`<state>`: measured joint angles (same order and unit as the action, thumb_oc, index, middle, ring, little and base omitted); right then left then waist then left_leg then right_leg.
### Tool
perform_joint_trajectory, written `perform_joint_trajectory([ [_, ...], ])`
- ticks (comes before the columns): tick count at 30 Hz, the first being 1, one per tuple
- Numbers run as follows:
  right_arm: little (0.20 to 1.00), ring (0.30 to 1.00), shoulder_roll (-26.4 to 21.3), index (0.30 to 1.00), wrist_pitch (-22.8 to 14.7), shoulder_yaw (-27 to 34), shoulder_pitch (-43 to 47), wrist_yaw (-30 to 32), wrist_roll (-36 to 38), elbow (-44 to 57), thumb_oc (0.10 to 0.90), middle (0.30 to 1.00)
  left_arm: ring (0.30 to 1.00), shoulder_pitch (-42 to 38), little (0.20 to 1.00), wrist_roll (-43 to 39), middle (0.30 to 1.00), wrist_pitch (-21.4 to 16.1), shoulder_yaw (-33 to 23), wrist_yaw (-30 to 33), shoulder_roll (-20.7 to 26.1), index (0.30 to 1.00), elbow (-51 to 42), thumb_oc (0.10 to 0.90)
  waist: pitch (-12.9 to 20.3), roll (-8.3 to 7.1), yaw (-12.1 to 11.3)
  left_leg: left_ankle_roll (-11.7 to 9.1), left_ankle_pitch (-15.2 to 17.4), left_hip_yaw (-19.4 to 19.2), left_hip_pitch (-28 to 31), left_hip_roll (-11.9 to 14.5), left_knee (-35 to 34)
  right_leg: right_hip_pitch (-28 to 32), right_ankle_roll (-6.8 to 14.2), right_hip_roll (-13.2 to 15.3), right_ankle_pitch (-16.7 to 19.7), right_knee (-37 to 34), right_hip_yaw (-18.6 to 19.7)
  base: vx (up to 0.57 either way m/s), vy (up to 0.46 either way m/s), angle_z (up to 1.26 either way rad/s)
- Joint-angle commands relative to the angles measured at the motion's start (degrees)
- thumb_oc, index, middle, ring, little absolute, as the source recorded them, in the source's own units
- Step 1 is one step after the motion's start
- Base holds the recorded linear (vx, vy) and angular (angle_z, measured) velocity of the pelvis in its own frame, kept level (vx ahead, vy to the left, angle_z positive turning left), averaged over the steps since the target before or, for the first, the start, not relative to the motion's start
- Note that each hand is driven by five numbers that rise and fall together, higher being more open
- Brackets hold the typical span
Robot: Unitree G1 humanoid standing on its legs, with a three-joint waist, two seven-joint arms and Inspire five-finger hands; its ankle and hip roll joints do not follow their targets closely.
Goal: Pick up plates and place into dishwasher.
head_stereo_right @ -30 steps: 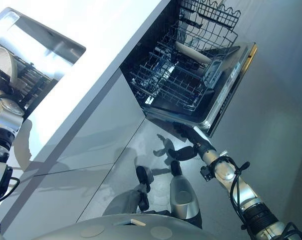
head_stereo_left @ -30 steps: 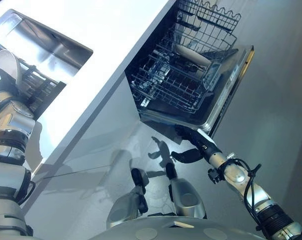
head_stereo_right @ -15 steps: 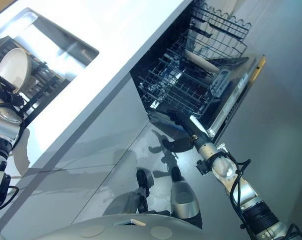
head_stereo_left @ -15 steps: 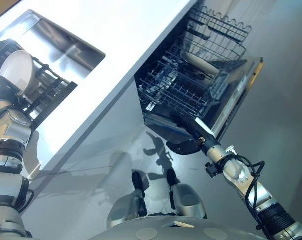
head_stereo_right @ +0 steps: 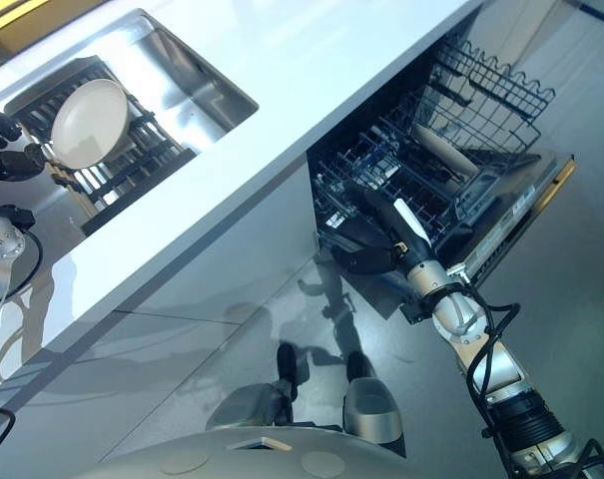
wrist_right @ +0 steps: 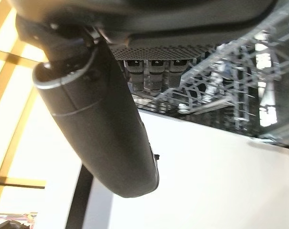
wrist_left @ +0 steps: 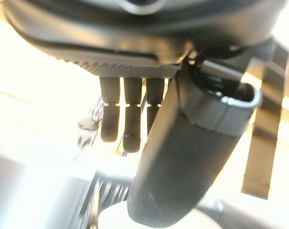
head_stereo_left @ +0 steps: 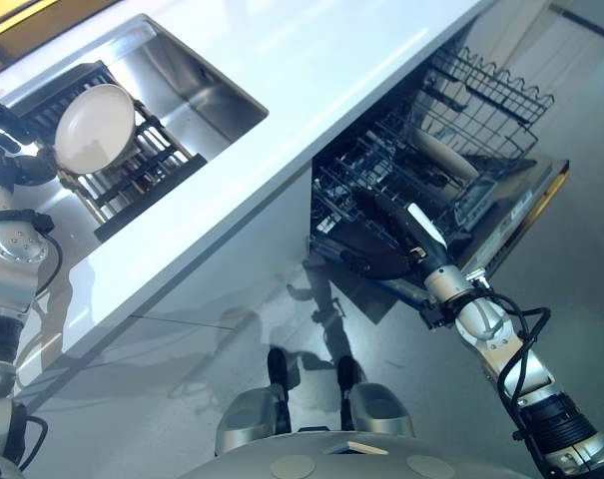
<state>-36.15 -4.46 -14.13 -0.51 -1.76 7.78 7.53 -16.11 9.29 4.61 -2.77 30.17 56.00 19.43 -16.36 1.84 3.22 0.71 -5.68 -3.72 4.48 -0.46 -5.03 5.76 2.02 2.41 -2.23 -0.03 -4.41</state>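
Observation:
A white plate (head_stereo_left: 94,142) lies nearly flat on a black dish rack (head_stereo_left: 142,175) inside the sink. My left hand (head_stereo_left: 9,152) is just left of that plate, close to its rim, fingers straight and holding nothing; the plate's edge (wrist_left: 113,217) shows past the thumb in the left wrist view. The dishwasher (head_stereo_left: 501,225) stands open with its wire racks pulled out. Another pale plate (head_stereo_left: 444,158) lies in the rack. My right hand (head_stereo_left: 386,235) is open at the front of the lower rack (head_stereo_left: 356,185), holding nothing.
The white countertop (head_stereo_left: 282,90) runs between the steel sink (head_stereo_left: 197,85) and the dishwasher. The lowered dishwasher door (head_stereo_left: 526,215) sticks out over the grey floor to the right of my right arm. An upper wire basket (head_stereo_left: 491,90) sits at the far side.
The camera has swung, shifting the whole picture. My right hand has risen from below the door edge up to the lower rack's front. My left hand now sits beside the plate in the sink rack.

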Motion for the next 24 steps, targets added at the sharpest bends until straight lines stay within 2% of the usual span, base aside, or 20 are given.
perform_joint_trajectory([
  [1,0.9,0.9,-0.1,0.9,-7.7,0.9,0.9,1.2,-0.4,7.0,0.8,0.9,0.305,0.3,0.205,3.1,0.305,-4.0,-4.9,4.6,6.1,0.305,-2.4,0.105,10.0,0.76,0.6,-0.1,7.5,1.5,1.3,-3.9,1.7,-3.7,2.9,-1.2,-2.8,6.1,-0.6,0.01,-0.005,0.11],
  [5,0.9,0.9,-0.3,0.9,-7.5,1.1,0.9,0.8,-0.2,6.9,0.8,0.9,0.312,0.7,0.214,3.1,0.312,-5.1,-5.2,4.5,6.0,0.312,-4.0,0.114,10.3,0.71,0.5,0.1,7.6,1.7,1.6,-3.9,1.7,-3.6,2.9,-1.2,-3.0,6.7,-0.7,0.01,-0.002,0.07],
  [7,0.9,0.9,-0.4,0.9,-7.6,1.8,0.8,0.9,-0.2,7.0,0.8,0.9,0.385,1.4,0.299,2.4,0.385,-4.9,-5.8,3.3,5.8,0.385,-6.0,0.199,10.3,0.65,0.4,0.2,7.8,1.8,1.7,-3.9,1.8,-3.5,2.9,-1.2,-3.1,6.8,-0.7,0.0,0.0,0.0],
  [8,0.9,0.9,-0.4,0.9,-7.6,2.0,0.7,1.0,-0.2,7.0,0.8,0.9,0.467,2.0,0.395,2.1,0.467,-4.7,-6.0,2.5,5.5,0.467,-7.0,0.295,10.3,0.64,0.3,0.2,7.8,1.8,1.7,-3.9,1.8,-3.5,2.9,-1.1,-3.2,6.8,-0.7,0.0,0.0,0.0],
  [9,0.9,0.9,-0.4,0.9,-7.7,2.0,0.6,1.0,-0.2,7.1,0.8,0.9,0.498,2.4,0.431,1.9,0.498,-4.5,-6.2,1.9,5.3,0.498,-7.7,0.331,10.3,0.63,0.4,0.2,7.8,1.8,1.8,-3.9,1.8,-3.5,2.9,-1.2,-3.1,6.8,-0.7,0.0,0.0,0.0],
  [10,0.9,0.9,-0.3,0.9,-7.6,2.3,0.6,0.9,-0.1,7.1,0.8,0.9,0.9,3.0,0.9,1.1,0.9,-3.8,-6.2,0.1,4.8,0.9,-9.1,0.8,10.3,0.56,0.4,0.2,7.8,1.9,1.9,-4.0,1.8,-3.4,3.0,-1.2,-3.0,6.7,-0.6,0.0,0.0,0.0],
  [13,0.9,0.9,-0.4,0.9,-7.2,2.4,0.8,0.1,0.3,7.0,0.8,0.9,0.9,3.2,0.9,-1.1,0.9,-2.2,-4.7,-4.1,3.2,0.9,-11.0,0.8,10.2,0.58,0.6,0.2,7.7,1.9,2.0,-4.0,1.7,-3.4,3.2,-1.1,-2.7,6.8,-0.5,0.0,0.0,0.0],
  [17,0.9,0.9,0.0,0.9,-6.2,0.6,2.2,-0.1,1.1,5.5,0.8,0.9,0.9,-0.4,0.9,-5.0,0.9,1.4,1.0,-9.7,0.3,0.9,-11.0,0.8,10.0,0.63,1.0,0.3,7.8,1.5,2.1,-4.1,1.9,-3.6,3.5,-1.1,-2.1,6.8,-0.2,0.03,-0.014,-0.01],
  [24,0.9,0.9,2.0,0.9,-4.5,-4.3,4.0,-0.2,1.4,1.3,0.8,0.9,0.9,-8.5,0.9,-6.1,0.9,6.0,10.9,-13.1,-3.7,0.9,-4.2,0.8,9.3,1.0,2.3,0.7,7.9,0.0,1.8,-4.1,2.6,-4.0,3.6,-1.2,-1.8,6.2,0.4,0.05,-0.028,-0.03],
])
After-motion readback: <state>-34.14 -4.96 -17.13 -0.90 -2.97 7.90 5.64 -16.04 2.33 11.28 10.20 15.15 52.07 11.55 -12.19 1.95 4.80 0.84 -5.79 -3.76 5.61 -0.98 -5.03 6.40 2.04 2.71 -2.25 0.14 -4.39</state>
